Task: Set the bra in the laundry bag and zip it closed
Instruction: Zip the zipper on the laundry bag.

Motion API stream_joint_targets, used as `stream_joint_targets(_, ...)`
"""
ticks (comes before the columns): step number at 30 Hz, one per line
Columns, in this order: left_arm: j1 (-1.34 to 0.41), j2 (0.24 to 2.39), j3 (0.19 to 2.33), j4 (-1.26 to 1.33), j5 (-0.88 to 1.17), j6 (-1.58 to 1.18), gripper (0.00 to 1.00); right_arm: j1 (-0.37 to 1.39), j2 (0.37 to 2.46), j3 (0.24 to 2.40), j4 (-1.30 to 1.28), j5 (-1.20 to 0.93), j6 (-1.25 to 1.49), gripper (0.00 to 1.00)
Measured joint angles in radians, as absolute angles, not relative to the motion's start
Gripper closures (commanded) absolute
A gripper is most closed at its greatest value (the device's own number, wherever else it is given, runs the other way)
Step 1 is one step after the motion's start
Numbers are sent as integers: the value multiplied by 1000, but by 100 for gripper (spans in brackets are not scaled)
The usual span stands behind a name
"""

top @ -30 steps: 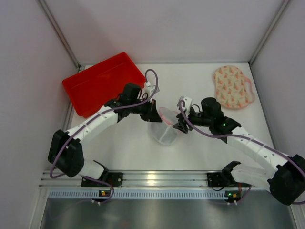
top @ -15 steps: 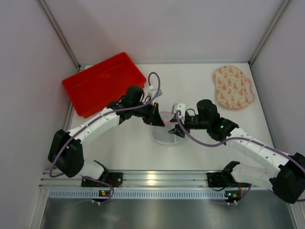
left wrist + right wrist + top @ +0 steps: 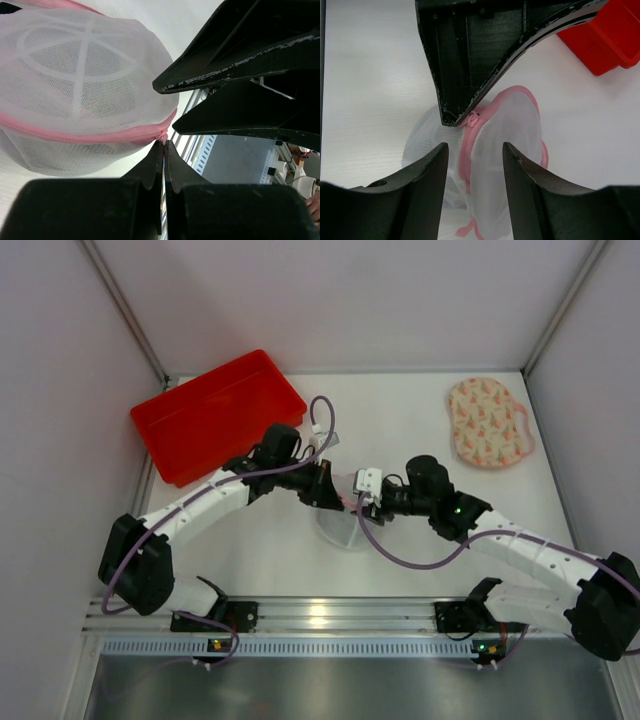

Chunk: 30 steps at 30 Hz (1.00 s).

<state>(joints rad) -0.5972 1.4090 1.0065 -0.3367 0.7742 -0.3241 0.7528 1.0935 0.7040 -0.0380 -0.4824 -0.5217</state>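
Mesh laundry bag (image 3: 75, 75): white, domed, see-through, pink zip edging. Left gripper (image 3: 163, 142) pinched tight on its zip end. Right gripper (image 3: 475, 150) half-spread, straddling pink rim.

You're looking down on a white bench (image 3: 400, 430) under soft, even light. Pale lilac walls (image 3: 350, 300) box it in at the back and both sides, with a metal post (image 3: 125, 310) in each far corner. An aluminium rail (image 3: 330, 615) runs along the near edge, with a grey surface (image 3: 330, 690) below.

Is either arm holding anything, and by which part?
The left gripper pinches the laundry bag by the end of its pink zip. The right gripper holds nothing; its jaws stand open astride the pink edge.
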Motion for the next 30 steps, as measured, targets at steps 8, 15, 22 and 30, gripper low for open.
stream_joint_targets(8, -597, 1409, 1006, -337, 789, -340, 100, 771, 1121, 684, -36, -479, -591, 85)
stream_joint_targets(15, -577, 1409, 993, -321, 798, -369, 100, 773, 1103, 674, -25, -438, -605, 100)
stream_joint_targets(22, -458, 1411, 940, -286, 871, -449, 100, 776, 974, 580, 3, -413, -658, 100)
stream_joint_targets(30, -400, 1415, 944, -245, 923, -477, 100, 777, 921, 538, -3, -385, -730, 68)
